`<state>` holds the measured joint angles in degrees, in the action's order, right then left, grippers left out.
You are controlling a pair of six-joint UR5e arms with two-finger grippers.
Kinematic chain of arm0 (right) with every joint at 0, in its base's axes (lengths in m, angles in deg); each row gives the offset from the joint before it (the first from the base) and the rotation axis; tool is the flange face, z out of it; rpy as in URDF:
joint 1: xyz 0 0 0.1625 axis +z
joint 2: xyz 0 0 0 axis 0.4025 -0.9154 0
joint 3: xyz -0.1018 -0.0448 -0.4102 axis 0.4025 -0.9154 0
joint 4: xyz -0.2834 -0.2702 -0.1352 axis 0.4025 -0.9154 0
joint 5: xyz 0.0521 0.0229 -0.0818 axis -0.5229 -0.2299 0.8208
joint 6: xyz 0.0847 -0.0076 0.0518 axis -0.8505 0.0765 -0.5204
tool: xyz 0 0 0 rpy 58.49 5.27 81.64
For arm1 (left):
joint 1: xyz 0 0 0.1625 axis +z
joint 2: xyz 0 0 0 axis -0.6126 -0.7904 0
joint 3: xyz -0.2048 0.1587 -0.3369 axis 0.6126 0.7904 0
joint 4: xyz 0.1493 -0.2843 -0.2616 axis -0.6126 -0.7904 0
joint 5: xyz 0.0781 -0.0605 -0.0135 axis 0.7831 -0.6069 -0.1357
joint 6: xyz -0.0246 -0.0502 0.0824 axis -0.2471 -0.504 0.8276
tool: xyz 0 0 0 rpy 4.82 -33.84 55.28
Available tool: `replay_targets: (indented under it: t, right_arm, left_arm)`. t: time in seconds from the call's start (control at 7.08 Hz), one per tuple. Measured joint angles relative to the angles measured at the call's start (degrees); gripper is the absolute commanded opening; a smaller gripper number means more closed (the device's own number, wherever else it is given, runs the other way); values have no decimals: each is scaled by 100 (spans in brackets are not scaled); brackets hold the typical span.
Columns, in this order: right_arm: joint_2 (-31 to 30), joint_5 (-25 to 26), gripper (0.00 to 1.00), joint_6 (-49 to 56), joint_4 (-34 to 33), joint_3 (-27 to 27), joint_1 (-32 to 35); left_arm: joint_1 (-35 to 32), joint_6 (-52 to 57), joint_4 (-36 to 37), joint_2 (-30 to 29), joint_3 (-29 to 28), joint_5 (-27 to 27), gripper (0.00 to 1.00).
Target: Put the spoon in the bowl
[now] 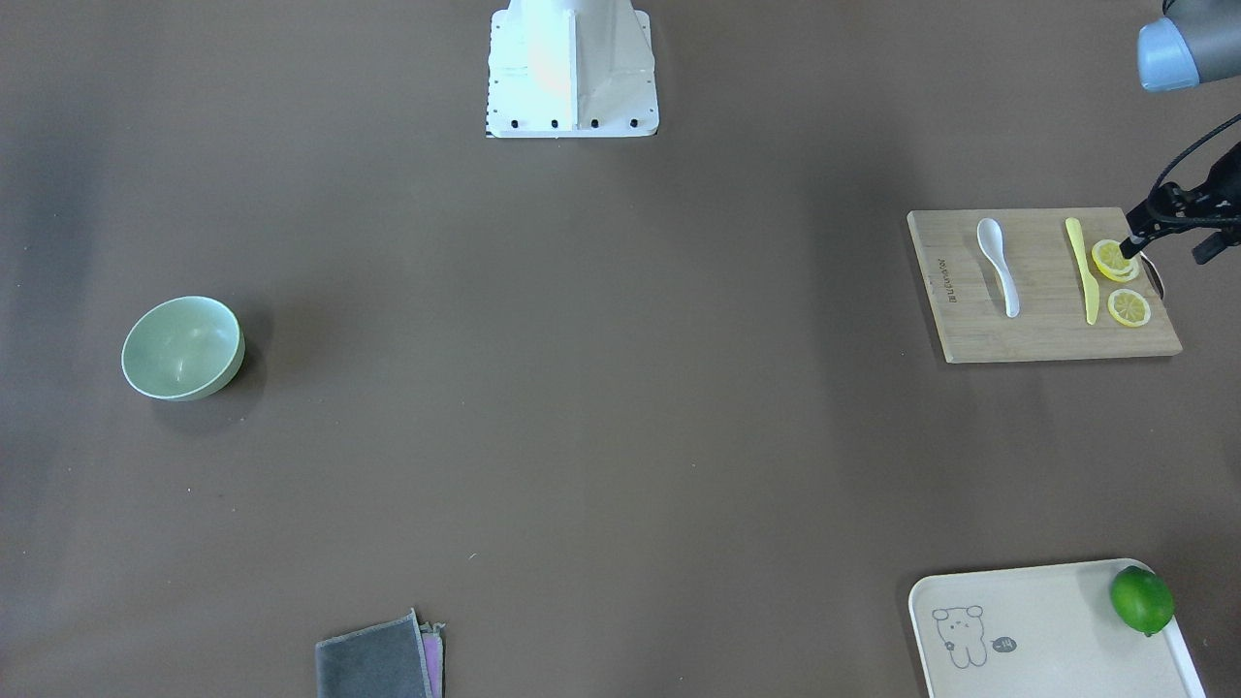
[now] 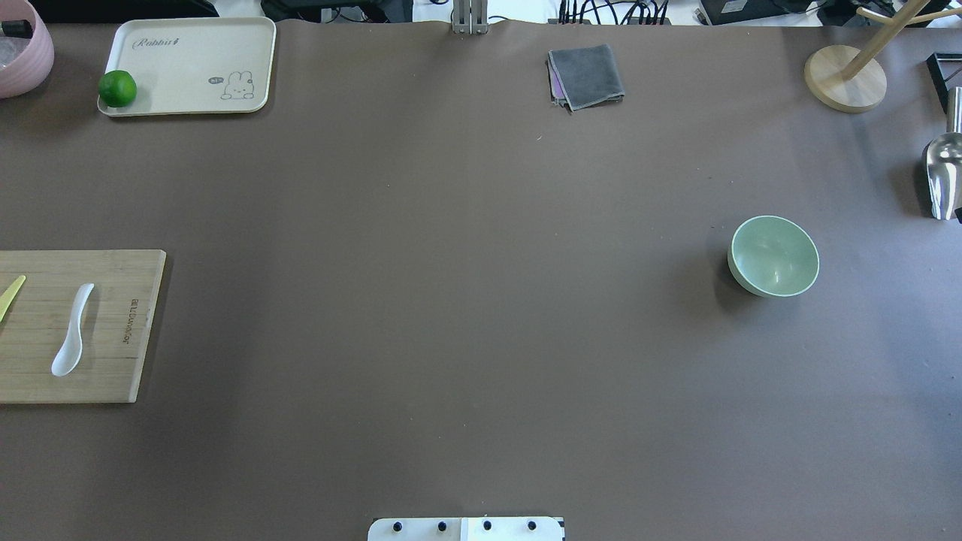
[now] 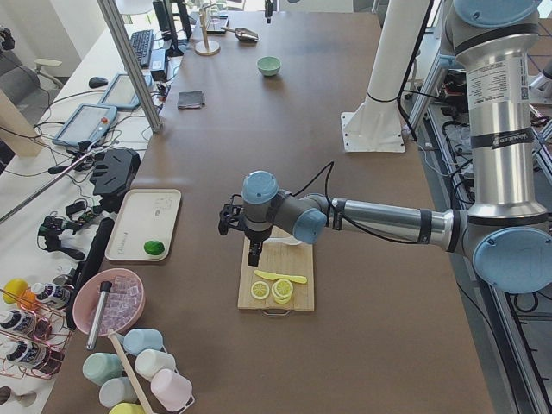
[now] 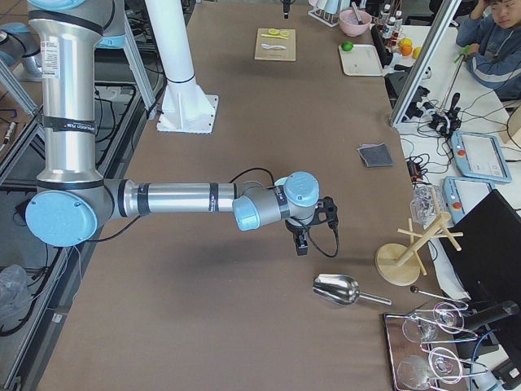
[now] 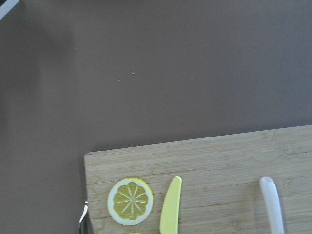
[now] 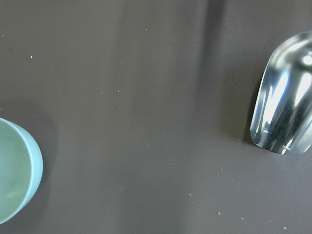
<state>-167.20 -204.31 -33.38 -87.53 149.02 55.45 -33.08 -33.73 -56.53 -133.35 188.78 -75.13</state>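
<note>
The white spoon (image 1: 999,264) lies on a wooden cutting board (image 1: 970,330) at the robot's left end of the table, and also shows in the overhead view (image 2: 71,330). Its handle tip shows in the left wrist view (image 5: 270,204). The mint-green bowl (image 1: 182,347) stands upright and empty far off towards the robot's right (image 2: 774,255). My left gripper (image 1: 1129,242) hangs over the board's lemon end, beside the spoon; it is open. My right gripper (image 4: 300,244) hovers between the bowl (image 6: 14,180) and a metal scoop; it is open.
A yellow knife (image 1: 1084,271) and lemon slices (image 1: 1128,308) share the board. A cream tray (image 1: 1047,620) holds a lime (image 1: 1141,599). A grey cloth (image 1: 378,664), a metal scoop (image 2: 943,176) and a wooden stand (image 2: 845,79) lie near the table's edges.
</note>
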Motion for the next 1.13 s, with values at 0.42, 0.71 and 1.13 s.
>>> replay_targets:
  t: [0.42, 0.71, 1.13]
  right_arm:
    - [132, 118, 99, -1407, 432, 216, -827]
    - [335, 439, 97, -2327, 723, 201, -1455]
    - [511, 759, 90, -2701, 788, 50, -2013]
  left_arm:
    - [585, -954, -516, -25, 16, 8, 97]
    - [849, -1379, -701, -84, 26, 30, 97]
    - [1099, -1720, -734, -189, 29, 54, 97]
